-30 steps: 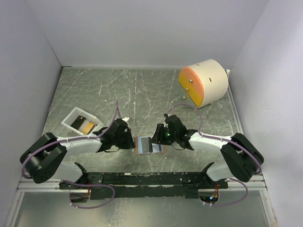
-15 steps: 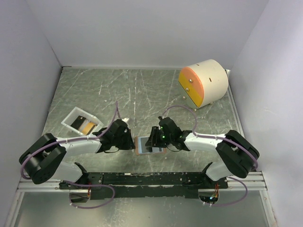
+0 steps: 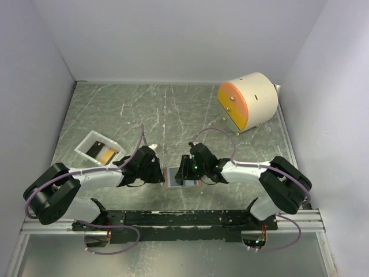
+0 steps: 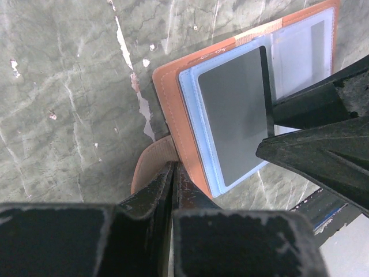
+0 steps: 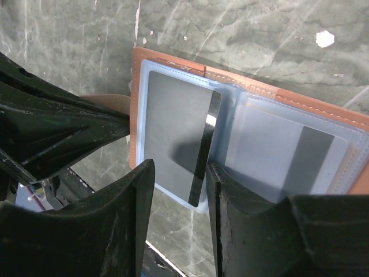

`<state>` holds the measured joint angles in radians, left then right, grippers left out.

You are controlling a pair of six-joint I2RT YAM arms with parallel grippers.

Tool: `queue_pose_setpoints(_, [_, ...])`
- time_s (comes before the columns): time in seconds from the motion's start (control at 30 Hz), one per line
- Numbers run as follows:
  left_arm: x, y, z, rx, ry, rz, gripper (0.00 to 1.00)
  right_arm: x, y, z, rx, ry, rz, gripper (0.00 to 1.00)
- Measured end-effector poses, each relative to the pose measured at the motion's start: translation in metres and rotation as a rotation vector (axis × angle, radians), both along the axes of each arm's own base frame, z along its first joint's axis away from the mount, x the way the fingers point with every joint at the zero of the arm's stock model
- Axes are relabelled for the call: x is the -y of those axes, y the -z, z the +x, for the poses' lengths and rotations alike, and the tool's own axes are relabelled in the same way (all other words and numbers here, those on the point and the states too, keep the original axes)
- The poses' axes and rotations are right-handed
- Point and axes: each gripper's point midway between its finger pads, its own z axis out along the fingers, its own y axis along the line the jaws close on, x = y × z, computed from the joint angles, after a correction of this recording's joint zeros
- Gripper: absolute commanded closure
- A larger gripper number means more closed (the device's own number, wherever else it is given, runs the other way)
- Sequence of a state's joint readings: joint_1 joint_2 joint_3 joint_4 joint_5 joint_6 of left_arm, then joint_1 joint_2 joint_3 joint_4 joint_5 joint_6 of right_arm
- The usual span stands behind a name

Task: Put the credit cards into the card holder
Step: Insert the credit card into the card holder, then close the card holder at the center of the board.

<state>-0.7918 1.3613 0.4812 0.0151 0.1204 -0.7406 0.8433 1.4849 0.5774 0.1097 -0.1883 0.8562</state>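
The salmon card holder (image 3: 172, 184) lies open on the table between the two arms. My left gripper (image 4: 173, 170) is shut on the holder's near edge by its strap tab. A grey credit card (image 5: 173, 127) with a dark stripe lies flat in the left clear pocket of the card holder (image 5: 137, 115). My right gripper (image 5: 180, 166) hovers open over that card's striped edge, one finger on each side, gripping nothing. A second card (image 5: 311, 156) shows through the right pocket. In the top view the right gripper (image 3: 183, 173) covers the holder's right half.
A white tray (image 3: 86, 141) at the left holds a dark card (image 3: 98, 148) and an orange card (image 3: 107, 154). A big cream cylinder (image 3: 248, 99) with an orange face stands at the back right. Walls close in the table on three sides.
My right gripper has slid leftward over the open card holder. The left gripper and the holder have stayed put.
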Motion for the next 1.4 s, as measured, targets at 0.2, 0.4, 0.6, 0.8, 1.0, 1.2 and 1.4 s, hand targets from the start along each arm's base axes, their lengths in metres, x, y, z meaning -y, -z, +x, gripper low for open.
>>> queue_pose_setpoints(0.2, [0.0,0.0,0.0,0.0,0.0,0.0,0.88,-0.002,-0.001,-0.001,0.019,-0.026,-0.013,0.68])
queue_pose_setpoints(0.4, [0.0,0.0,0.0,-0.001,0.0,0.001,0.87,-0.001,0.0,-0.001,0.016,-0.018,-0.021,0.71])
queue_pose_setpoints(0.6, [-0.001,-0.002,-0.004,-0.003,0.005,0.005,0.84,0.001,-0.001,-0.002,0.009,-0.011,-0.047,0.57])
queue_pose_setpoints(0.8, [-0.002,-0.014,-0.003,0.015,0.008,0.003,0.74,0.012,-0.023,0.004,0.062,0.011,-0.066,0.41])
queue_pose_setpoints(1.0, [0.002,-0.036,0.009,0.073,-0.002,-0.008,0.65,0.034,-0.044,0.019,0.121,0.071,-0.078,0.32])
queue_pose_setpoints(1.2, [-0.005,-0.039,0.014,0.099,-0.01,0.039,0.63,0.061,-0.042,0.035,0.126,0.144,-0.113,0.22])
queue_pose_setpoints(1.4, [-0.014,-0.03,0.014,0.1,-0.009,0.098,0.73,0.078,-0.028,0.036,0.098,0.175,-0.149,0.2])
